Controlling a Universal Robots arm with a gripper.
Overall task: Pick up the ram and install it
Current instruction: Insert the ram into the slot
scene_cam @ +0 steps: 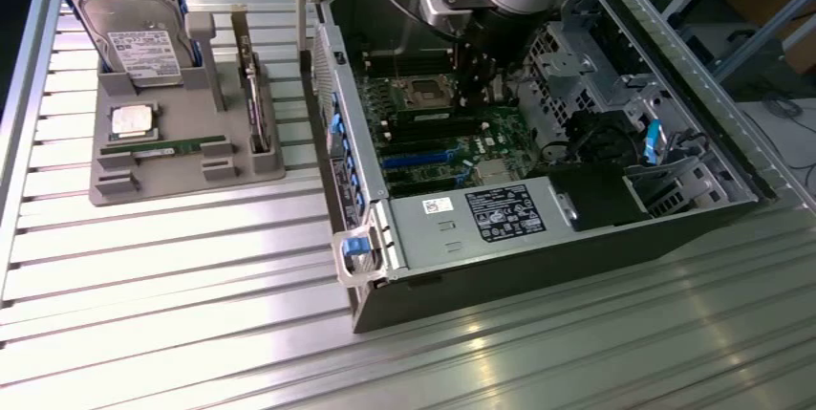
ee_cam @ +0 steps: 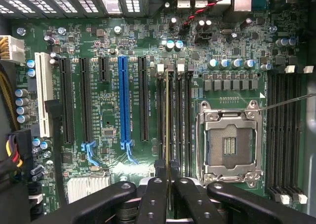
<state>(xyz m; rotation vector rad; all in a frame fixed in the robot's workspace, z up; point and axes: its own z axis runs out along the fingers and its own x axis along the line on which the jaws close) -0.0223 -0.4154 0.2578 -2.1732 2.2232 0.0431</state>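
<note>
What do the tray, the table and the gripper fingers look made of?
Tray: matte grey, probably plastic; no glare. Table: bare ribbed metal, likely aluminium; bright reflections. Fingers pinching the ram: black, slight sheen; plastic or coated metal, cannot tell.

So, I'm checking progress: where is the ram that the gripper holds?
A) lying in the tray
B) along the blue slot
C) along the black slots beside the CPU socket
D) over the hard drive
C: the ram stands edge-on between the gripper's fingers, lined up with the black slots next to the CPU socket; whether it is seated cannot be told.
</note>
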